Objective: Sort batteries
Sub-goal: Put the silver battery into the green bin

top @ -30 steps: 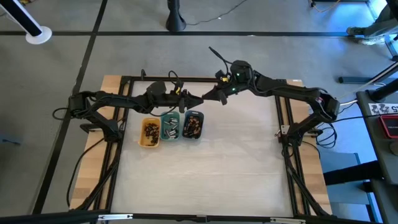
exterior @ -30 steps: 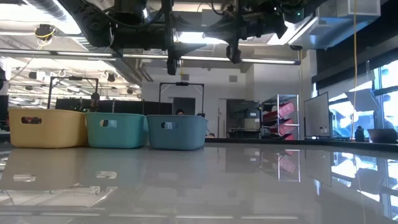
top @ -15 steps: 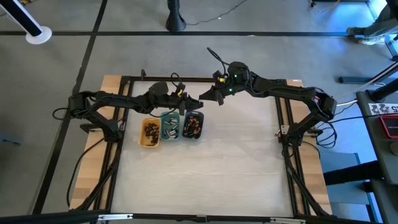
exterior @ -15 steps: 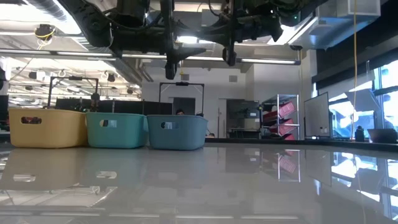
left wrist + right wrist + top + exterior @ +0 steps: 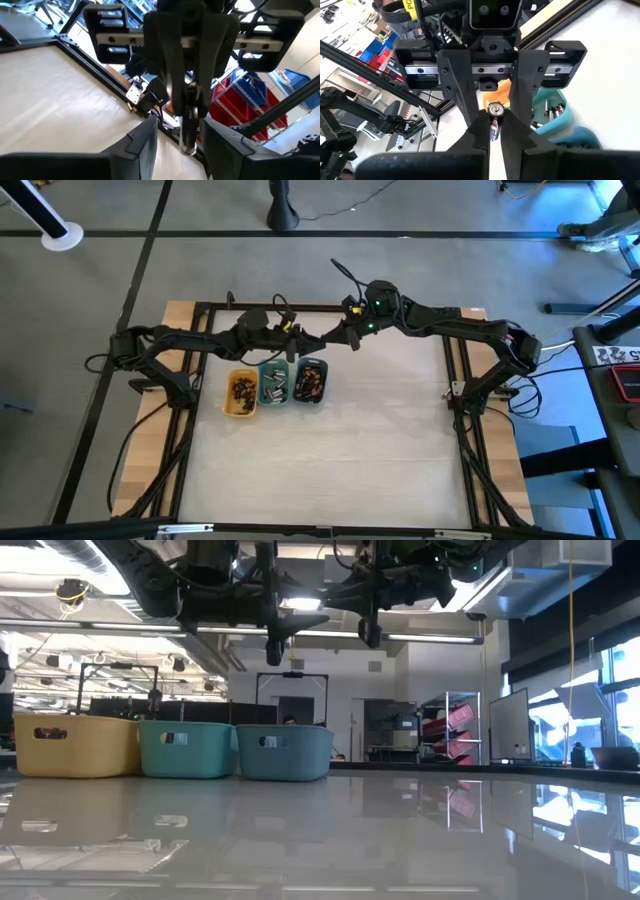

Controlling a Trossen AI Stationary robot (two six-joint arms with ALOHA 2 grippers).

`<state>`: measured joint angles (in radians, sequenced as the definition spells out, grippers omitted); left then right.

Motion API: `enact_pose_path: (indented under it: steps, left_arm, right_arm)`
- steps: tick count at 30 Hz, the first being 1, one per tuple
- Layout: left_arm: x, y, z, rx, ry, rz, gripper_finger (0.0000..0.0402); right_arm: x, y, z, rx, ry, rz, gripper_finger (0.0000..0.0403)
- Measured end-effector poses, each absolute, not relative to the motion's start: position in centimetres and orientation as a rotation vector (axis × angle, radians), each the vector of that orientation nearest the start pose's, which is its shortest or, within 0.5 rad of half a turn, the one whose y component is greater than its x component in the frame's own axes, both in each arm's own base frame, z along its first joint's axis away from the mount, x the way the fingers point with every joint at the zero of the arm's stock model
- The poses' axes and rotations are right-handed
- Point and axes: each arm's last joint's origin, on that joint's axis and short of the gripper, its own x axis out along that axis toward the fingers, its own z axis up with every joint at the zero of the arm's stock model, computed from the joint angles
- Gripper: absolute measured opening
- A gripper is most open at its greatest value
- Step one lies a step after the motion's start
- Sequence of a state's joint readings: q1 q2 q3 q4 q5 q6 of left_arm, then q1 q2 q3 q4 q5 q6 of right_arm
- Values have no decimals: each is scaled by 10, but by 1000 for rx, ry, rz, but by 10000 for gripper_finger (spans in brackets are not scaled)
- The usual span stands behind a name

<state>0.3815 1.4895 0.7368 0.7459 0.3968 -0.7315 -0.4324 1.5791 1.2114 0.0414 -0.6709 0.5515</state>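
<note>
- With my right gripper (image 5: 338,337), I am pinching a small silvery-dark cylindrical battery (image 5: 493,128) between jaws drawn almost fully together.
- I am setting my left gripper (image 5: 306,343) nose to nose with the right. Its jaws are standing about half open on either side of the battery (image 5: 187,134), and as far as I can tell they are not yet pressing on it.
- I am holding the battery in the air above the pale wooden surface (image 5: 380,440), just past the far edge of the three small oblong plastic trays and nearest the grey-blue tray (image 5: 285,753). The green tray (image 5: 187,750) and the yellow tray (image 5: 75,746) are lying further along the row.
- To do this hand-over well, I am judging that the left jaws should close squarely across the free length of the cylinder. The right jaws should let go only once that grip is firm. Both wrists should be steady, since a smooth round body is likely to roll or pivot out of a loose pinch.
- The battery's long axis is appearing to run along the line between the two grippers, one end in the right jaws and the other reaching towards the left wrist. I cannot tell which pole is leading.
</note>
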Motion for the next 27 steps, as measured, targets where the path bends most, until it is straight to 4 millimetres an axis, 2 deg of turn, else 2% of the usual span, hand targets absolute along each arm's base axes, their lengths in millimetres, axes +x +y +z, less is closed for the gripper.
enact_pose_path:
  steps: [14,22,27]
  left_arm:
    - [293,109,242,-728,17,-21,76]
    - [293,109,242,-684,17,-23,22]
    - [293,109,242,-663,19,-23,22]
  right_arm:
    - [332,-134,305,719,348,143,19]
    - [332,-134,305,726,352,141,19]
    - [332,-134,304,728,357,136,19]
